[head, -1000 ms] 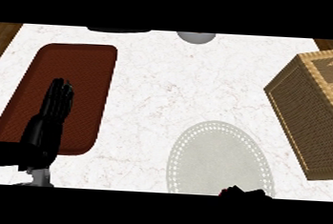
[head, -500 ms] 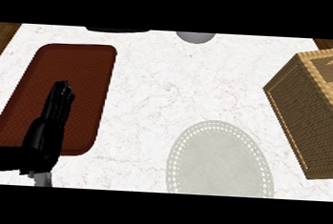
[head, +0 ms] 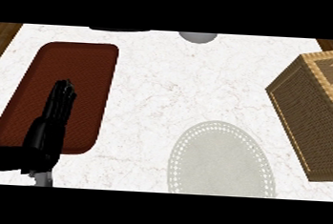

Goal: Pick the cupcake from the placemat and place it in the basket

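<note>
Now only the left hand (head: 54, 115) is showing, lying with straight fingers (head: 62, 93) stretched out over the dark red tray (head: 86, 76) at the left of the white marbled bench (head: 170, 85). Its fingers are pointing up the view and holding nothing. It is sitting much where it was half a second ago. A second ago a dark bit of the right hand was poking in at the lower edge by the mat; it is no longer showing, so its state cannot be told.

A pale oval mat (head: 221, 160) with a dotted border is lying at lower centre, bare on top. The wicker basket (head: 317, 112) is standing at the right edge, just beside the mat. No cupcake is showing on the mat, the tray or the bench, and the inside of the basket is mostly out of view. A grey round thing (head: 197, 36) is peeking in at the top edge.
</note>
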